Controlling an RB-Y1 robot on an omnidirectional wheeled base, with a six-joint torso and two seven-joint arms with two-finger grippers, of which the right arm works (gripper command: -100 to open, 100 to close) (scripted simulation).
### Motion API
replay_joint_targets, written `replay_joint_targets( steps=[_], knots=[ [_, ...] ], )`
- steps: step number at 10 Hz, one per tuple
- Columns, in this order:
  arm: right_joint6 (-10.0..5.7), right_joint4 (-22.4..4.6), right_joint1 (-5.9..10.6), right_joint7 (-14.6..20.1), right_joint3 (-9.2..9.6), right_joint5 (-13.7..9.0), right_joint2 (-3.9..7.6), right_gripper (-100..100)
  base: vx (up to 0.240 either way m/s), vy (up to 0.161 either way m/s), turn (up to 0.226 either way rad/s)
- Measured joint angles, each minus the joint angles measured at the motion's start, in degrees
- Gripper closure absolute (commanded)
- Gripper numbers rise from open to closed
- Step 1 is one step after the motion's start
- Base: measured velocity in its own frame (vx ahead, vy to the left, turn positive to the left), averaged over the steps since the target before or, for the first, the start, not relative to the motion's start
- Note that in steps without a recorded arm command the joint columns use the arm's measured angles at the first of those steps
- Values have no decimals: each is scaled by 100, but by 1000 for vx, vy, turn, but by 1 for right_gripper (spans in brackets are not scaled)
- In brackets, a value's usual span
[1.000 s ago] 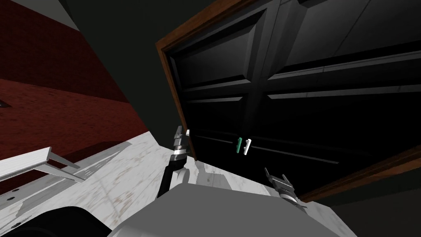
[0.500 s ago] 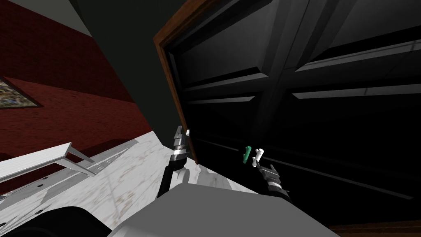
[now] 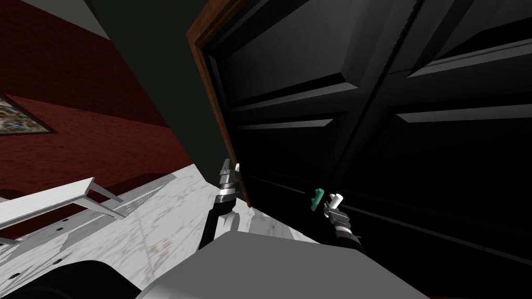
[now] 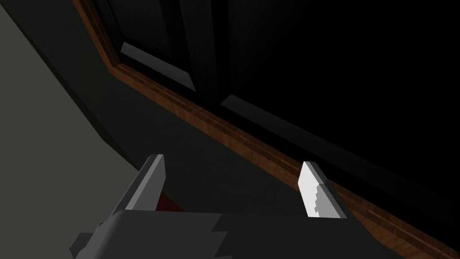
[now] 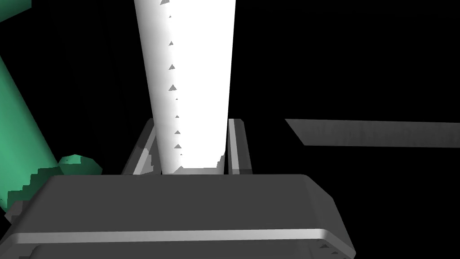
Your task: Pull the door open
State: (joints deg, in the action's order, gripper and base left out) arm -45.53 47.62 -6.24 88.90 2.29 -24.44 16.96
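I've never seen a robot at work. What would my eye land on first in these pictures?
A white handle and a green handle stand out side by side on a big black panelled door set in a brown frame. The right end effector is shut on the white handle. The left end effector hangs open beside the frame, with a red wall off to that side.

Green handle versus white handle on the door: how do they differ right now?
Colour: the green handle is green, the white handle plain white. State: the white handle is clamped between the fingers of the right gripper; the green handle is free beside it. Both stick out of the dark door, side by side.
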Motion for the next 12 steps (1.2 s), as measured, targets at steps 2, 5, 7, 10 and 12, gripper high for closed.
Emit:
replay_joint_targets(
  steps=[2,5,7,10,12],
  knots=[
    [11,-8,-11,-3,12,5,-10,100,-5,1,-1],
    [-39,-81,-39,16,2,-8,21,100,-133,-9,-38],
    [-159,-367,-13,60,-23,-22,62,100,-165,6,-70],
    [56,-153,-243,-20,-98,-82,86,100,-128,14,-41],
    [-42,-264,-308,-28,-121,-92,79,100,-69,12,-13]
  ],
)
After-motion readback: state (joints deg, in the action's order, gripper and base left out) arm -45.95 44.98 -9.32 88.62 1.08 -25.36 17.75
